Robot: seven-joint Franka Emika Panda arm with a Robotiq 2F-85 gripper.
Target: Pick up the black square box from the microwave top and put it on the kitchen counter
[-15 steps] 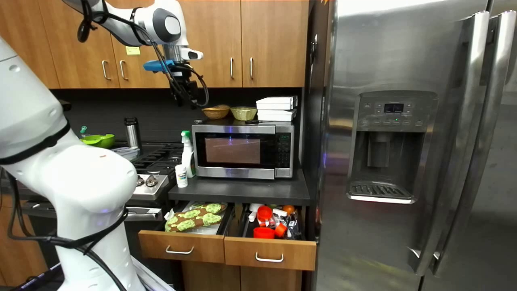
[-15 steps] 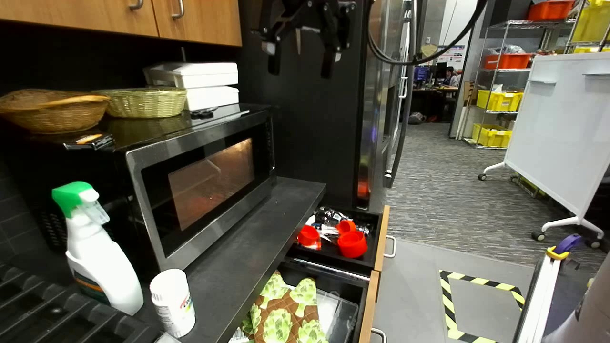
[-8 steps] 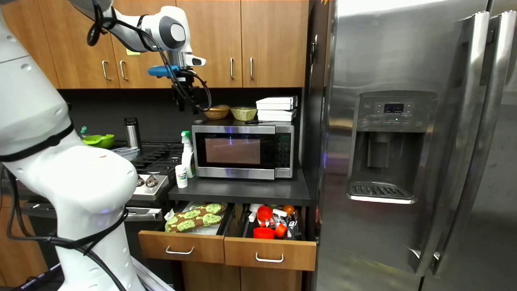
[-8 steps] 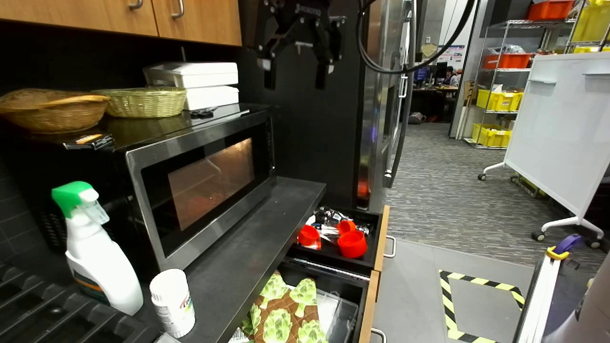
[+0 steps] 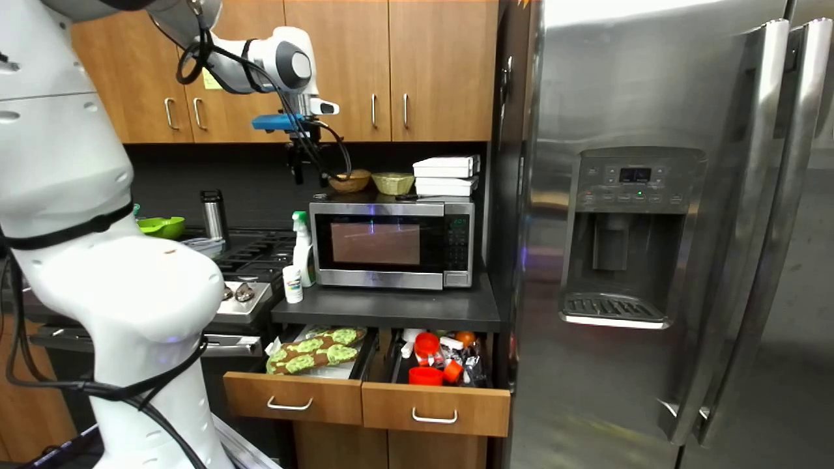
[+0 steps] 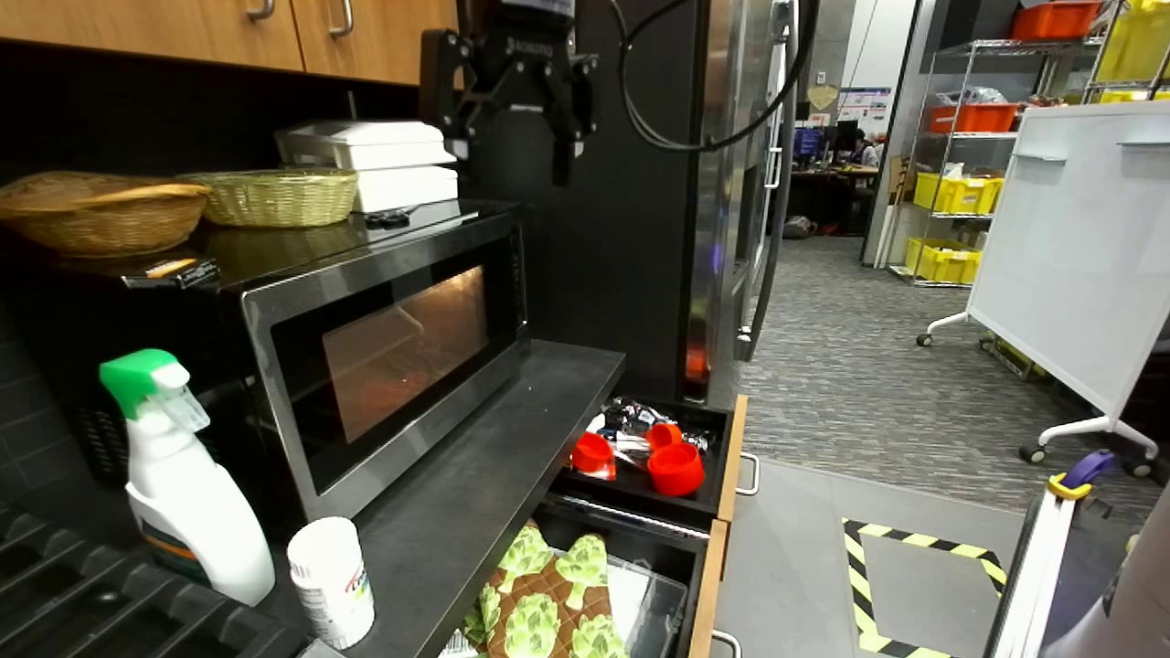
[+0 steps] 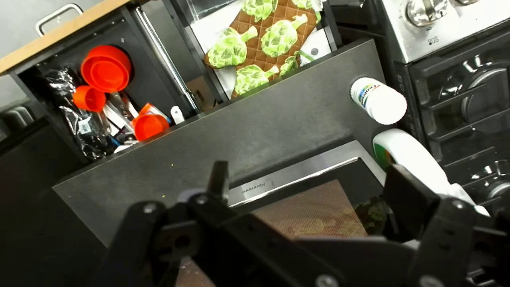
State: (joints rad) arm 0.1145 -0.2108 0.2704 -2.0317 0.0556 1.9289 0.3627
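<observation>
The black square box (image 6: 174,271) is small, low and black with an orange mark. It lies on the microwave top at a front corner; it also shows as a small dark shape in an exterior view (image 5: 320,196). It does not show in the wrist view. The steel microwave (image 5: 378,280) has a dark glass door and stands on the dark kitchen counter (image 5: 391,306). My gripper (image 6: 510,160) is open, with nothing between its fingers, above the level of the microwave top. In the wrist view its fingers (image 7: 312,191) span the microwave door (image 7: 310,207) below.
On the microwave stand a brown basket (image 6: 110,215), a greenish basket (image 6: 279,196), white containers (image 6: 402,164) and a small dark item (image 6: 388,218). A spray bottle (image 6: 196,512) and white canister (image 6: 331,580) stand beside it. Two drawers (image 5: 293,400) hang open. Upper cabinets (image 5: 345,78) are behind the arm.
My open gripper has moved down and toward the microwave, rightward in an exterior view and leftward in an exterior view. The box and the other objects have not moved.
</observation>
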